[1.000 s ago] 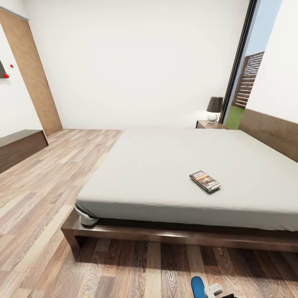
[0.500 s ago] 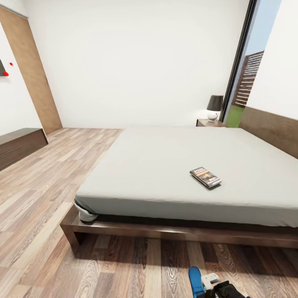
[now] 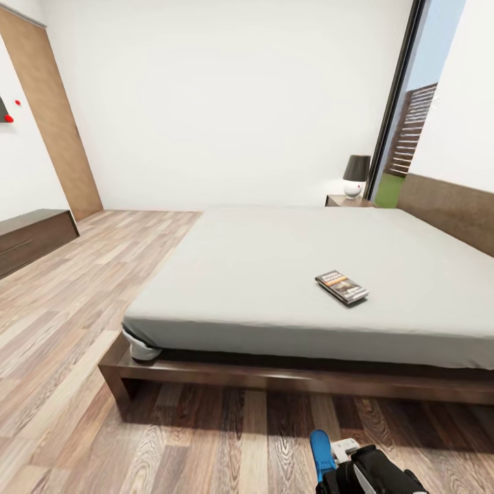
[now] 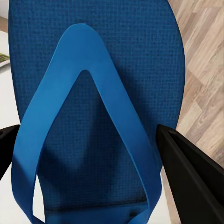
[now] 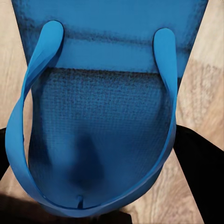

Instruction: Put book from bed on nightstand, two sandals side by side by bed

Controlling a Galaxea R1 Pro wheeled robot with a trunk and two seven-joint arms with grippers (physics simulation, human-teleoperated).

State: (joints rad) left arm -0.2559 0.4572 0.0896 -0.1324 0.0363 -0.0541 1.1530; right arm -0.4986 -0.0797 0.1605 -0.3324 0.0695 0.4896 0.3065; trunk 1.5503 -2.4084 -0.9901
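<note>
Broadly, the bed is a wide, low slab: a smooth, pale grey mattress with softly rounded corners on a dark brown wooden frame, with a long brown headboard along its right side. The book, a thin dark paperback with an orange band, lies flat on the mattress, toward the near edge and right of the middle. At the bed's far right corner stands the nightstand, dark glossy wood, carrying a lamp with a dark shade and a round white base. The floor is streaked wood-grain plank, and a long dark brown cabinet sits against the left wall.

In the left wrist view, a bright blue sandal with a finely pebbled sole and a smooth V-shaped strap lies between the black left fingers, which are spread to the sandal's width and flank its edges; actual contact cannot be judged. In the right wrist view, the second sandal, same grainy blue sole and looped strap, sits between the dark right fingers, likewise set wide on either side of it. At the bottom edge of the head view, a blue sandal tip shows beside a dark gripper over the floor, just before the bed's near edge.
</note>
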